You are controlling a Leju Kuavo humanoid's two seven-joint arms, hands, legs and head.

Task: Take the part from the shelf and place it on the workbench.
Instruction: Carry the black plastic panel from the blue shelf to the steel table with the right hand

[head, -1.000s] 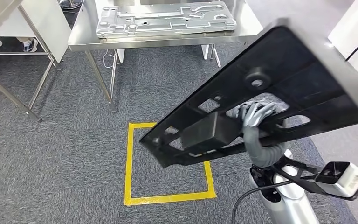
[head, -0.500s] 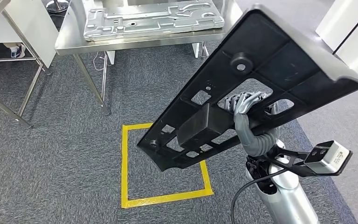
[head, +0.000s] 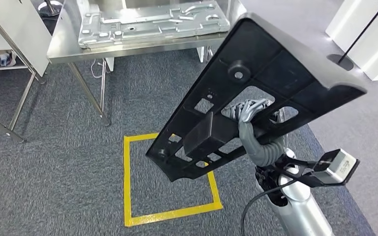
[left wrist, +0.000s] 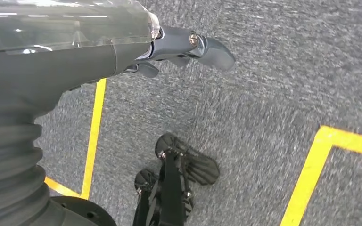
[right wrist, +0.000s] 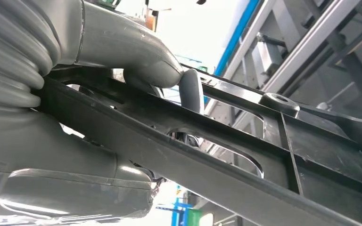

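head view: the right hand (head: 248, 112) reaches up through a cut-out in the black part (head: 275, 73) and grips one of its bars, holding the big flat panel tilted in the air above the grey carpet (head: 54, 162). the part's broad end rises up and away from the hand, and its narrow end slopes down past the hand toward the yellow tape square (head: 170, 177) on the floor. well beyond the hand stands the steel workbench (head: 59, 46), with a silver metal plate (head: 147, 22) lying flat on it; the part is well apart from the bench.

left wrist view: the left hand (left wrist: 179, 47) hangs over the carpet with dark fingers (left wrist: 212, 49) sticking out and nothing in them, loosely apart. yellow tape lines (left wrist: 94, 127) run on the floor beneath it.

right wrist view: the right hand's thick grey thumb (right wrist: 191, 89) presses on a bar of the black part, which runs straight across the hand, clamped between thumb and palm.
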